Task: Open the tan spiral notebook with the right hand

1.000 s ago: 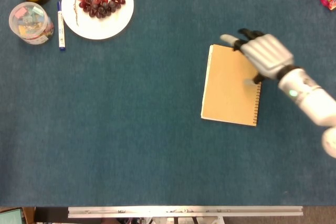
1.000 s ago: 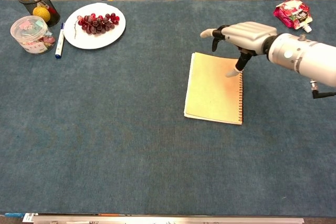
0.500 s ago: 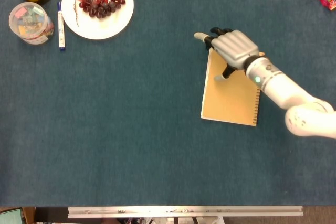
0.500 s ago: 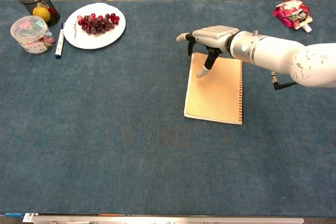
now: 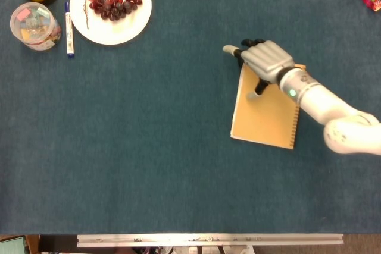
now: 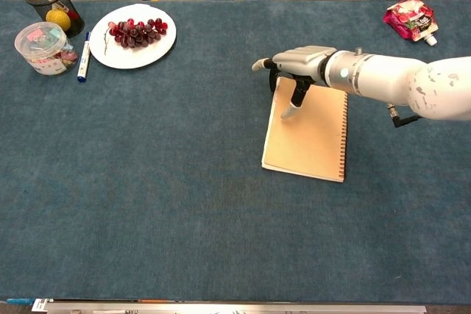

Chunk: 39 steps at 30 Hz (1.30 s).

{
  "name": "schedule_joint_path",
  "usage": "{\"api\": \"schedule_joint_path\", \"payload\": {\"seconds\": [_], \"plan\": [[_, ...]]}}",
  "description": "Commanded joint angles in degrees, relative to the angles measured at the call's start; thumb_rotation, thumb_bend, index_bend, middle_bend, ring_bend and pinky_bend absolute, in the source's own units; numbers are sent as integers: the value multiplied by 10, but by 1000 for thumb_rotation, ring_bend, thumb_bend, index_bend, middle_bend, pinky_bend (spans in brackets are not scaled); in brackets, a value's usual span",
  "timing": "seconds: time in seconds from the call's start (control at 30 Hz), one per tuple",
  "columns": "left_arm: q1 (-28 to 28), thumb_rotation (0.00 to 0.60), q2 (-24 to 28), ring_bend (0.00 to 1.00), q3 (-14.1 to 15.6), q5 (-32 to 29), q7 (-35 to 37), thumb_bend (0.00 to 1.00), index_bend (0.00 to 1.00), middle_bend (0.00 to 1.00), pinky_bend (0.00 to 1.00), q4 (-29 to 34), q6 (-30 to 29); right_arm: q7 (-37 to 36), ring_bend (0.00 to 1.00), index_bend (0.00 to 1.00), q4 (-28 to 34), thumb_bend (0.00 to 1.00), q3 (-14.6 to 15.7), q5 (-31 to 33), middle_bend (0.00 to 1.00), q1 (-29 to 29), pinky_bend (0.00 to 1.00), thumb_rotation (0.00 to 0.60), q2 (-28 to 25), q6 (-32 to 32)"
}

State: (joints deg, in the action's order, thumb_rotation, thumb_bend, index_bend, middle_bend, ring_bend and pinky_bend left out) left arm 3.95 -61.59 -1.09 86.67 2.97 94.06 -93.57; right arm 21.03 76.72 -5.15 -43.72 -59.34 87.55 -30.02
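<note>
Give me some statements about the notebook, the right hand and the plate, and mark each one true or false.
1. The tan spiral notebook lies closed on the table. True.
2. The right hand is over the notebook's far left corner. True.
3. The spiral binding runs along the notebook's left edge. False: it runs along the right edge.
4. The white plate holds dark red grapes. True.
5. The blue marker lies on the plate. False: it lies on the table beside the plate.

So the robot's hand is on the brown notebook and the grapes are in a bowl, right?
Almost. The right hand is at the notebook, but the grapes lie on a flat white plate, not in a bowl. The head view shows it.
</note>
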Motion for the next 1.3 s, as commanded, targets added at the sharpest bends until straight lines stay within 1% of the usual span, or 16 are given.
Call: {"api": "schedule_joint_path", "payload": {"seconds": [0.03,0.17,0.27,0.3,0.37,0.43,0.5,0.53,0.63,0.7,0.8,0.83,0.97,1.07,1.3], "plan": [[-1,600,0,117,0,1,2,408,186,154,60,-1,1,-5,68,64,70,111,31,-24,356,29,131,542,-58,-35],[-2,600,0,117,-1,2,3,408,186,154,60,-2,3,-13,68,64,130,109,61,-44,361,62,131,543,-117,-65],[-3,600,0,117,-1,3,0,408,186,154,59,-2,5,-23,68,63,160,100,71,-71,345,91,131,541,-152,-105],[-4,600,-1,117,-1,3,-1,408,186,154,59,-1,6,-28,68,63,166,97,71,-88,324,103,131,542,-158,-126],[-5,600,-1,117,0,6,-4,408,186,154,59,2,7,-46,68,63,177,94,71,-147,272,133,130,543,-166,-182],[-6,600,-2,117,0,8,-8,408,186,154,59,4,8,-71,62,63,180,89,78,-217,233,162,130,544,-171,-228],[-7,600,-2,117,0,9,-11,408,186,154,59,7,8,-90,50,63,176,66,89,-275,202,182,130,549,-173,-260],[-7,600,-2,117,0,9,-13,408,186,154,59,8,9,-101,47,63,174,58,99,-307,197,192,130,551,-175,-272],[-7,600,-1,117,1,10,-16,408,186,154,59,12,9,-120,44,63,162,37,128,-377,191,210,130,581,-175,-288],[-6,600,0,117,2,11,-17,408,186,154,59,14,8,-123,39,62,150,33,143,-413,168,220,130,597,-170,-297],[-3,600,2,117,3,12,-14,408,186,154,59,17,5,-124,16,35,119,18,164,-458,79,240,130,600,-160,-318],[-2,600,3,117,4,11,-10,408,186,154,59,18,5,-130,14,30,106,16,171,-471,69,249,130,600,-155,-325],[-1,600,5,117,5,10,-8,408,186,154,59,19,4,-157,8,25,74,16,185,-495,52,267,130,600,-143,-332],[-1,600,5,117,5,14,-10,408,186,154,59,19,4,-158,8,25,60,15,189,-510,52,273,130,600,-134,-331],[0,600,4,117,6,14,-13,408,186,154,58,19,2,-154,7,25,36,15,183,-544,52,280,120,600,-106,-341]]}}
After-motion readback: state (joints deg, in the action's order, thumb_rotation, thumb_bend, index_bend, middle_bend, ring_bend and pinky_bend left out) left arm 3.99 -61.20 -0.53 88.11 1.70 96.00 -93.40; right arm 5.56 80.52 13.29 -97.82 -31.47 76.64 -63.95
